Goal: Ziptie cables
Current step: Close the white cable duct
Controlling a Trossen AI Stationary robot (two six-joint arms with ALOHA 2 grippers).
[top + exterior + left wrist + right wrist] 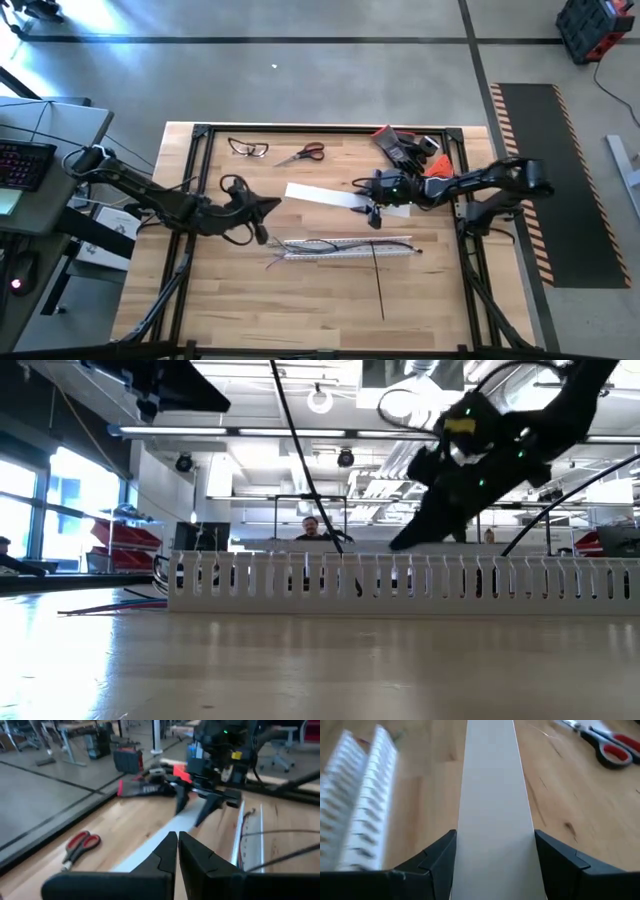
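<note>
The right gripper (pixel 493 851) stood over the right end of a flat white strip (pixel 330 198) at the far middle of the table (pixel 300 300), its 2 fingers (pixel 436 857) spread on either side of the strip's edges; I could not tell whether they pressed it. The left gripper (pixel 177 851) was clenched on nothing, left of centre. The cables (pixel 330 244) lay along the white slotted channel (pixel 345 250), just nearer than the strip. 1 ziptie (pixel 379 285) lay across the channel, running toward the near edge. Scissors (pixel 302 154) lay at the far side.
</note>
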